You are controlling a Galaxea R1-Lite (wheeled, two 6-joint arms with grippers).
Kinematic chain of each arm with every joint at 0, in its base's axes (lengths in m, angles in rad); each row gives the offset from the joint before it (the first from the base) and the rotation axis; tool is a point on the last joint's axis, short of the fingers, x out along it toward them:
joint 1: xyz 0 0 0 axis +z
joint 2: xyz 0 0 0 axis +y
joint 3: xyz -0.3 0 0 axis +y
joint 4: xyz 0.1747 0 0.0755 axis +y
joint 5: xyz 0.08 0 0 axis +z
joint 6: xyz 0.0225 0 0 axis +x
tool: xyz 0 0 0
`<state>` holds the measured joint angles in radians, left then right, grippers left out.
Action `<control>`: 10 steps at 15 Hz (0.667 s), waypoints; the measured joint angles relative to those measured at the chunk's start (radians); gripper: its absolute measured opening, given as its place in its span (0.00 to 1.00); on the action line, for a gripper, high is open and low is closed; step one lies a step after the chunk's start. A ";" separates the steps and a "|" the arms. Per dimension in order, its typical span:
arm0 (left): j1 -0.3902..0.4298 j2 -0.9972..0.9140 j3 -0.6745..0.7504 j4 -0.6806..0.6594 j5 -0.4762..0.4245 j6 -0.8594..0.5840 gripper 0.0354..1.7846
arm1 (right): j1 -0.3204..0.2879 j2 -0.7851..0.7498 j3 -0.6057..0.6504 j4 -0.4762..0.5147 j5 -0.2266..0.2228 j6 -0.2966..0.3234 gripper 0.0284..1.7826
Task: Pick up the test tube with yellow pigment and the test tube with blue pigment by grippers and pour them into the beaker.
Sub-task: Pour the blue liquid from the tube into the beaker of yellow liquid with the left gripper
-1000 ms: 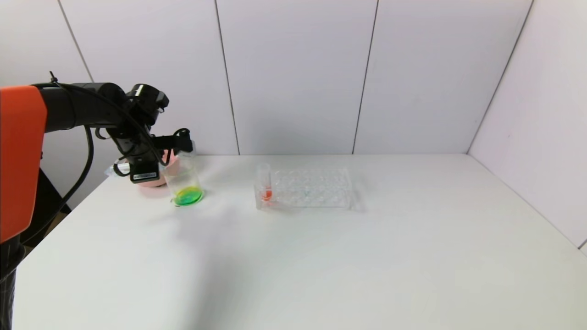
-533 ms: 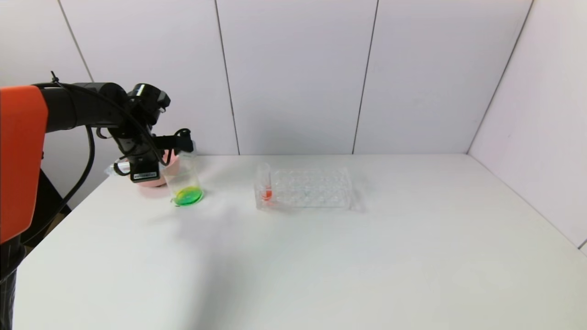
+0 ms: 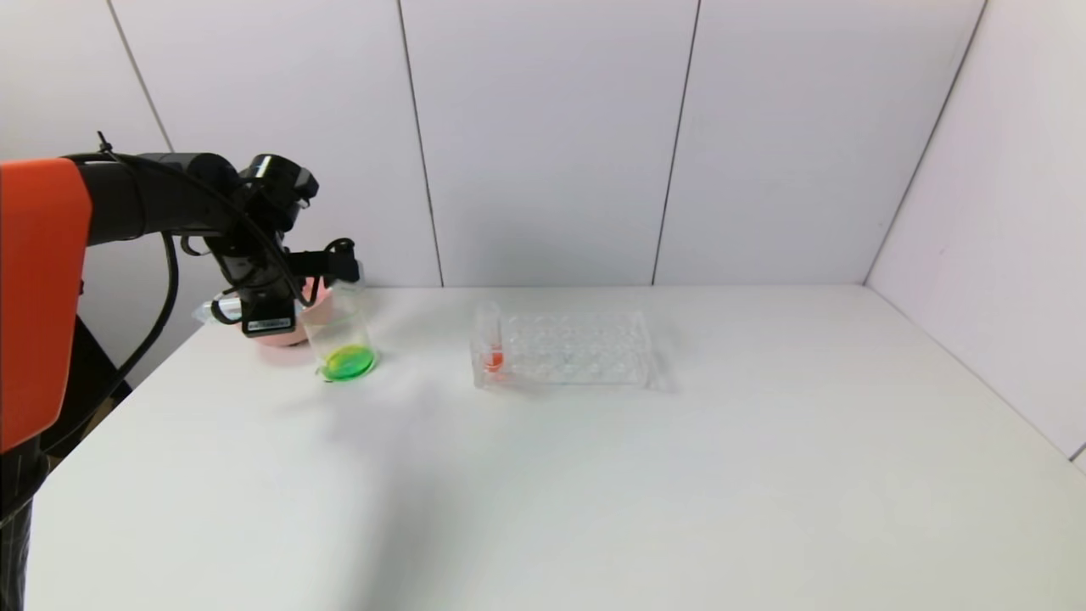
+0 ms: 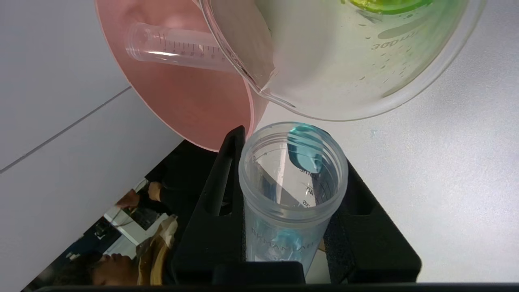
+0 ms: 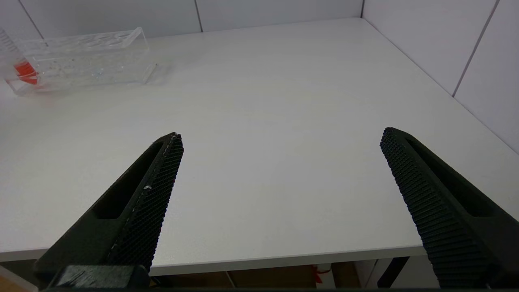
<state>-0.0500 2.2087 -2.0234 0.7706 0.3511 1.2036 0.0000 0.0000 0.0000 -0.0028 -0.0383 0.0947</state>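
My left gripper is shut on the test tube with blue pigment, a clear tube lying tilted on its side. Its open mouth sits just outside the beaker's pour lip, and a blue film clings inside that mouth. The beaker stands at the table's left rear with green liquid at the bottom. The test tube with yellow pigment lies emptied in the pink bowl. My right gripper hangs open over the table's near right edge with nothing between its fingers.
Behind the beaker a pink bowl holds an empty clear tube. A clear tube rack stands mid-table with a red-tipped tube at its left end. The table's front edge is close below the right gripper.
My left gripper has stayed in place at the beaker, still gripping the tube. Nothing else has moved either.
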 joint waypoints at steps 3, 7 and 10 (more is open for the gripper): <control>0.002 -0.009 0.004 -0.005 -0.020 -0.014 0.28 | 0.000 0.000 0.000 0.000 0.000 0.000 1.00; 0.064 -0.046 0.017 -0.014 -0.199 -0.124 0.28 | 0.000 0.000 0.000 0.000 0.000 0.000 1.00; 0.146 -0.066 0.021 -0.032 -0.473 -0.291 0.28 | 0.000 0.000 0.000 0.000 0.000 0.000 1.00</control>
<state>0.0955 2.1428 -2.0028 0.7387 -0.1217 0.9126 0.0000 0.0000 0.0000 -0.0028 -0.0383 0.0947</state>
